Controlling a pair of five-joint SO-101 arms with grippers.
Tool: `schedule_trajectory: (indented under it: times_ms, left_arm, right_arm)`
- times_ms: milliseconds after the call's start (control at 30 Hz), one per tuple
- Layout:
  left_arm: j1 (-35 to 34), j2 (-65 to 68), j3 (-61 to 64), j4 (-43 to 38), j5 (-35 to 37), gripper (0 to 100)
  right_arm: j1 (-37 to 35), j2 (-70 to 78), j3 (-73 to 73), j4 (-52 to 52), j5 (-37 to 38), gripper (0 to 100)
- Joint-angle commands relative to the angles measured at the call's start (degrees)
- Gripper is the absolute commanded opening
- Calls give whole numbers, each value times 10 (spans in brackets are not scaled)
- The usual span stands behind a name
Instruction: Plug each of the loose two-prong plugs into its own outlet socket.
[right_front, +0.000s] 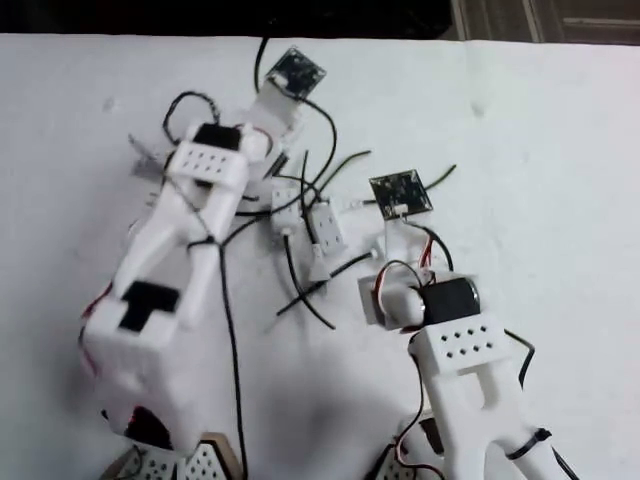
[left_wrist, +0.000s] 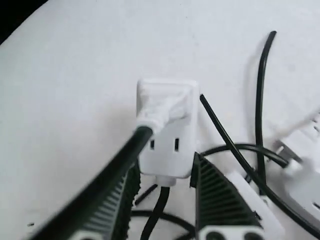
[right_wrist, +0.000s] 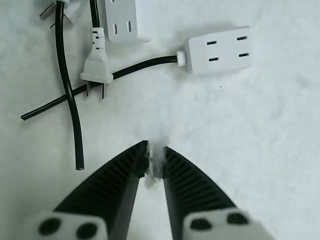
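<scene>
Table (right_front: 560, 150): white, bare of sockets filled but one;
Left gripper (left_wrist: 166, 166): jaws clamp outlet block (left_wrist: 167, 145); plug (left_wrist: 165, 102) looks seated;
Right gripper (right_wrist: 155, 152): jaws nearly closed, empty;
Remaining: loose plug (right_wrist: 97, 70), free outlet (right_wrist: 220, 50)

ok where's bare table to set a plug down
The table is bare right of the right arm, and at the far left corner beyond the left arm. Free too between the arms' bases, bar one cable. Crowded: the middle, around the socket in the left end effector: a second socket, plug, cords.
</scene>
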Motion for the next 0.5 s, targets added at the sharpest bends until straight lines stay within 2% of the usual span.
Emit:
schedule_trajectory:
  times_ms: [0, 167, 233, 367, 467]
  left_arm:
    - [-6, 113, -191, -14, 5, 23]
    - [-20, 230, -366, 27, 5, 28]
    - [-26, 268, -433, 75, 5, 87]
    - [-32, 323, -543, 179, 10, 290]
    - [-32, 349, -621, 242, 9, 279]
  right_arm:
    - [4, -9, -24, -8, -1, 17]
    - [-1, -9, -24, -8, 0, 17]
    - [-14, -9, -22, -8, 0, 17]
    - [-26, -8, -21, -7, 0, 17]
    - [-25, -8, -21, -7, 0, 17]
